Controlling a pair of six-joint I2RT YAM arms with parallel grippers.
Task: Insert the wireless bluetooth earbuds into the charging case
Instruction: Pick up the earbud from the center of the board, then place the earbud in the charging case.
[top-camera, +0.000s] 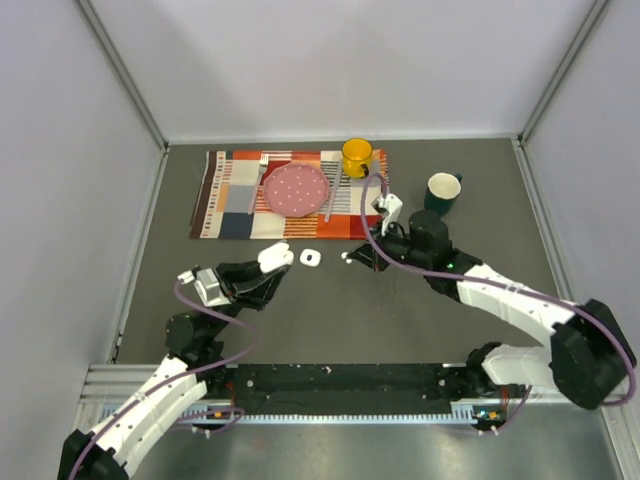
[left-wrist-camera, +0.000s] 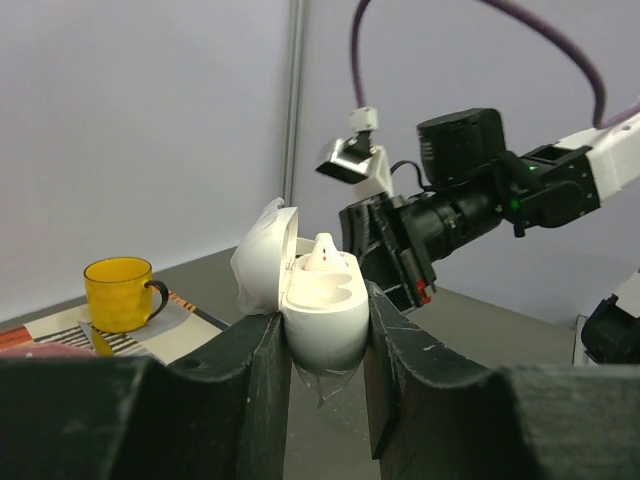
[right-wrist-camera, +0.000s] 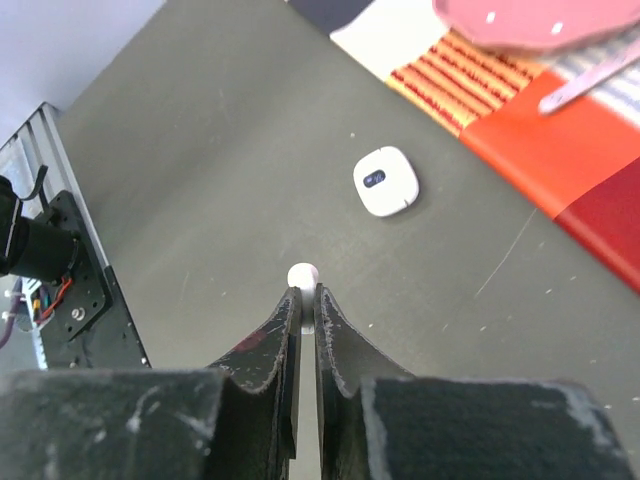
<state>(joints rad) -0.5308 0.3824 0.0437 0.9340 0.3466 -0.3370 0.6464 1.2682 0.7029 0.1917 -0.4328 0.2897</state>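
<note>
My left gripper (top-camera: 268, 268) is shut on an open white charging case (left-wrist-camera: 322, 318), held upright off the table with its lid (left-wrist-camera: 262, 262) swung back to the left. One white earbud (left-wrist-camera: 325, 252) sits in the case; the other socket looks empty. My right gripper (right-wrist-camera: 305, 297) is shut on another tiny white earbud (right-wrist-camera: 303, 276), whose rounded head sticks out past the fingertips above the grey table. In the top view this earbud (top-camera: 346, 257) is just right of a second, closed white case (top-camera: 310, 258). Other earbuds are not in view.
The closed case also shows in the right wrist view (right-wrist-camera: 386, 181). A patterned placemat (top-camera: 235, 205) at the back holds a pink plate (top-camera: 295, 189), cutlery and a yellow mug (top-camera: 357, 155). A dark green mug (top-camera: 441, 190) stands at the back right.
</note>
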